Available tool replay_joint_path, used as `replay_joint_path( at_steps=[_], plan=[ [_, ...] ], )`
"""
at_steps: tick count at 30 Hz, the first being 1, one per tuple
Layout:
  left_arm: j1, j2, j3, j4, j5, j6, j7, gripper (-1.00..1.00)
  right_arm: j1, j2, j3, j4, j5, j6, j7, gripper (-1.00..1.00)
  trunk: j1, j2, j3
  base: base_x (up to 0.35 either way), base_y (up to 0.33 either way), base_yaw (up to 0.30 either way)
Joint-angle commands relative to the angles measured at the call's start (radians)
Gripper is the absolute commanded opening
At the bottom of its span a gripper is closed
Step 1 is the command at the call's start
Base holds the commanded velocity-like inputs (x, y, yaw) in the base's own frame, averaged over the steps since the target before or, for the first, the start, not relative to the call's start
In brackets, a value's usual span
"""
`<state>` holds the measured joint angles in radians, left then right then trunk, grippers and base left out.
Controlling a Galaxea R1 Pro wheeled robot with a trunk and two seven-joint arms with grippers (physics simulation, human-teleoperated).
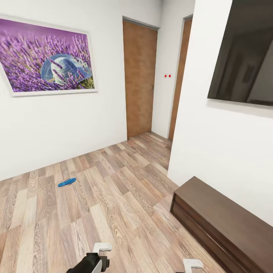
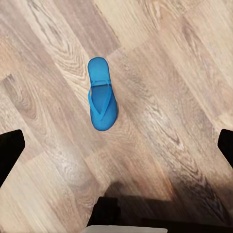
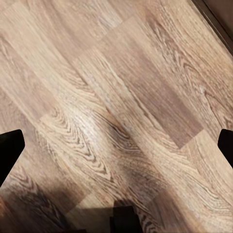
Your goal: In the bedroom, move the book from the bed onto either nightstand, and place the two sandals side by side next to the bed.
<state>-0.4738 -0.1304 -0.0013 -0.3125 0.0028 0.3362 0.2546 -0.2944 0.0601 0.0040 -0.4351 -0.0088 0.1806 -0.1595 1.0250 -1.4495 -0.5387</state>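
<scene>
Sandal [image 2: 101, 95]: one, bright blue, flat on the plank floor [image 2: 165, 121], strap up, lying ahead of and between the left gripper's [image 2: 116, 145] wide-spread fingers [image 2: 9, 150], untouched. Right gripper [image 3: 116, 145]: fingers [image 3: 9, 150] equally wide, holding nothing, above bare planks. No readable writing or labels.

White walls [image 1: 68, 125], plank floor [image 1: 113, 197] — lavender picture [image 1: 47, 57]

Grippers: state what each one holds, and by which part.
Nothing. The left gripper is open above a blue sandal on the floor; the right gripper is open over bare planks.
</scene>
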Motion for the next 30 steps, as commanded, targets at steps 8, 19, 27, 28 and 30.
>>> replay_joint_path(
  at_steps=[8,19,27,28,30],
  plan=[
    [0.0,0.01,0.01,-0.007,0.021,0.019,0.001,1.0,0.001,-0.004,-0.002,0.294,-0.001,-0.141,-0.005,1.0,0.031,-0.057,-0.026,0.0,0.0,0.0],
    [0.0,0.011,0.007,-0.011,0.05,0.026,0.0,1.0,0.003,-0.004,-0.002,0.479,-0.006,-0.331,-0.005,1.0,0.073,-0.134,-0.061,0.0,0.0,0.0],
    [0.0,0.011,0.007,-0.011,0.052,0.026,0.0,1.0,0.003,0.0,-0.003,0.485,-0.007,-0.341,-0.005,1.0,0.103,-0.19,-0.086,0.0,0.0,0.0],
    [0.0,0.011,0.007,-0.011,0.051,0.026,0.0,1.0,0.003,0.001,-0.003,0.485,-0.007,-0.341,-0.005,1.0,0.107,-0.197,-0.089,0.0,0.0,0.0],
    [0.0,0.011,0.007,-0.011,0.051,0.026,0.0,1.0,0.003,0.001,-0.003,0.485,-0.007,-0.341,-0.005,1.0,0.115,-0.211,-0.095,0.0,0.0,0.0]
  ],
)
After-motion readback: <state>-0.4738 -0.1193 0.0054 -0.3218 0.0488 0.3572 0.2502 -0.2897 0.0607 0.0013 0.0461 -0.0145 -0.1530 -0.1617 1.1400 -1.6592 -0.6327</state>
